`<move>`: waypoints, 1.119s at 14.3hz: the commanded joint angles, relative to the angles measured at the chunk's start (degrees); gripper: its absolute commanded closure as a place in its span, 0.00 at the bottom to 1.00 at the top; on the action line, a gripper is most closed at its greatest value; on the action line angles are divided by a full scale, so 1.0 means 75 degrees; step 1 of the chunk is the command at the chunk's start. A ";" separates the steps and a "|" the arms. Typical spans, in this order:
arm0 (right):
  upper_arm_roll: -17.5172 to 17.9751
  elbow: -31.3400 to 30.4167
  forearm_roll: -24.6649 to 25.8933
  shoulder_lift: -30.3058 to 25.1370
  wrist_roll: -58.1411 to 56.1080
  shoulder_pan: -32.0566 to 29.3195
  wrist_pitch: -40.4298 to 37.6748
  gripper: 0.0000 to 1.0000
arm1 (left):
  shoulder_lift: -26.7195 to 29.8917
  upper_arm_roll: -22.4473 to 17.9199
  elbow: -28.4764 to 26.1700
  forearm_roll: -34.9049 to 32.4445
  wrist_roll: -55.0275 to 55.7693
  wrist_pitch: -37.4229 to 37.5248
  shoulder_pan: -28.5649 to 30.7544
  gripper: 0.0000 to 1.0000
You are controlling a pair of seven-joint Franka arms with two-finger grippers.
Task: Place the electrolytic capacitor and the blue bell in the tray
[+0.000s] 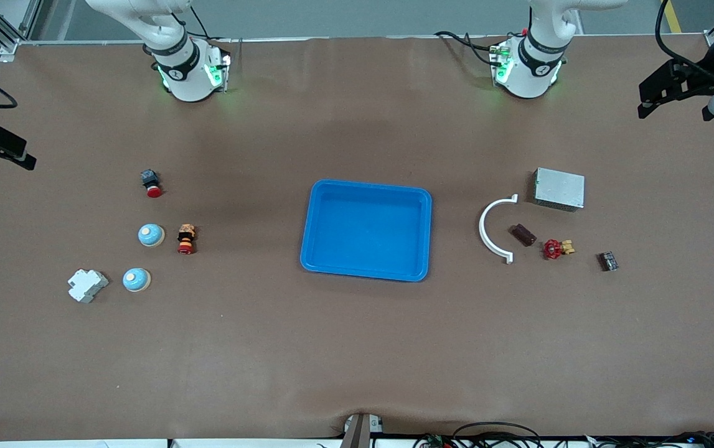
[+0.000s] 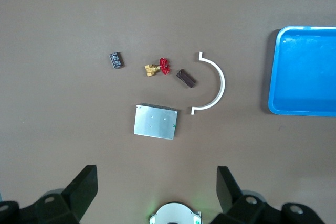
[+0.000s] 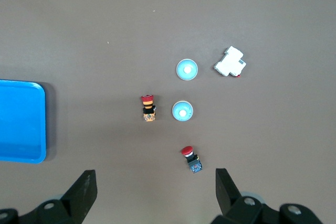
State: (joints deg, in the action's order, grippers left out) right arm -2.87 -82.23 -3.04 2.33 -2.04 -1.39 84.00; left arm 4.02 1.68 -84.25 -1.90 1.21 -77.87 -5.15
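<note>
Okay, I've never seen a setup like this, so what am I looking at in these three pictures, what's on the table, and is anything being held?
These are two robot arms bolted along one edge of a brown table. One picture looks down from a high camera facing them; the other two come from cameras on each arm's wrist, looking straight down.

The left gripper and the right gripper both hang open in the air and hold nothing.

In the middle lies a blue tray, with nothing in it. Toward the right arm's end are two blue bells, two red push buttons and a white block. Toward the left arm's end are a grey metal box, a white curved piece, a small dark brown cylinder, a red-handled valve and a small dark part.
</note>
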 commanded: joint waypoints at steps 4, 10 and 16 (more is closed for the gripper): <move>-0.0051 -0.0004 -0.0075 -0.0112 -0.0079 0.0056 -0.0055 0.00 | -0.0172 -0.0001 0.0230 -0.0145 0.0025 0.0140 0.0065 0.00; -0.0028 -0.0016 -0.0075 -0.0089 -0.0033 0.0091 0.0015 0.00 | -0.0851 -0.0037 -0.0740 -0.0028 -0.0174 -0.0174 0.1060 0.00; -0.0028 -0.0028 -0.0064 -0.0089 -0.0009 0.0091 0.0027 0.00 | -0.0828 -0.0037 -0.2873 -0.0134 -0.0127 -0.2704 0.1412 0.00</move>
State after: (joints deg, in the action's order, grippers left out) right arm -2.75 -82.21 -3.14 2.33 -2.12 -0.97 84.17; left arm -4.22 1.17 -100.48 -2.05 0.15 -93.26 5.06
